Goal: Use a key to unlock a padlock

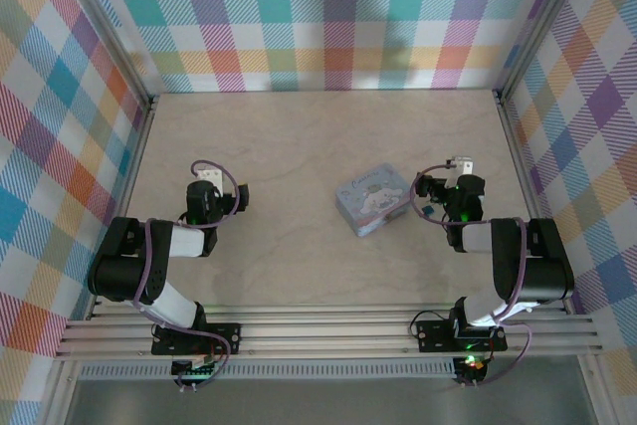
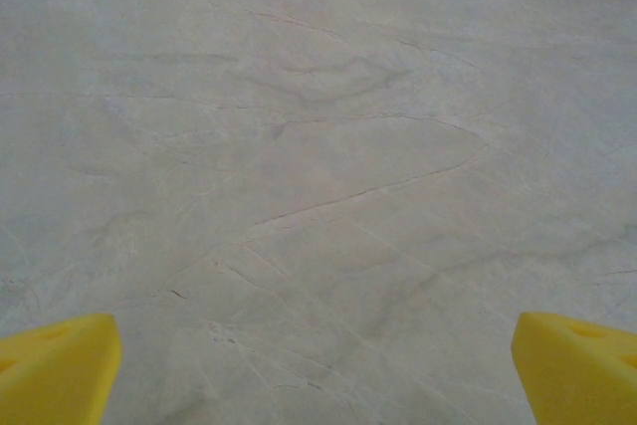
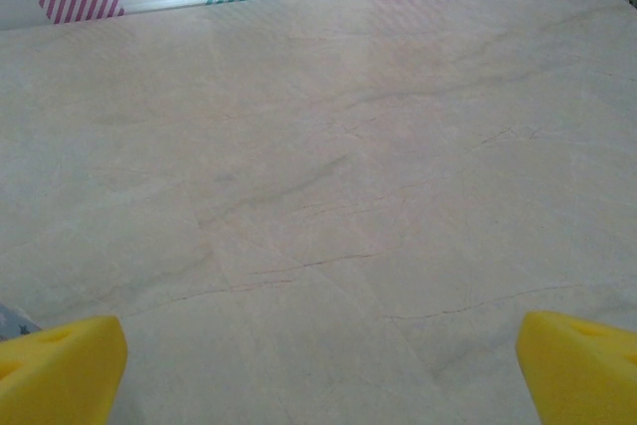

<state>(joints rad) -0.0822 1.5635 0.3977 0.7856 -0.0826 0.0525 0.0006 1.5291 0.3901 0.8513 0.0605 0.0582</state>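
A tiny dark bluish padlock seems to lie on the table between the pale blue tin and my right arm; it is too small to be sure of. I cannot make out the key. My left gripper hovers over the left part of the table. In the left wrist view the left gripper stands open, its yellow fingertips far apart over bare tabletop. My right gripper is just right of the tin. In the right wrist view it is open too, with nothing between its fingertips.
A pale blue rectangular tin with a white cartoon figure lies mid-table; a sliver of it shows at the lower left. Plaid walls close in the table on three sides. An aluminium rail runs along the near edge.
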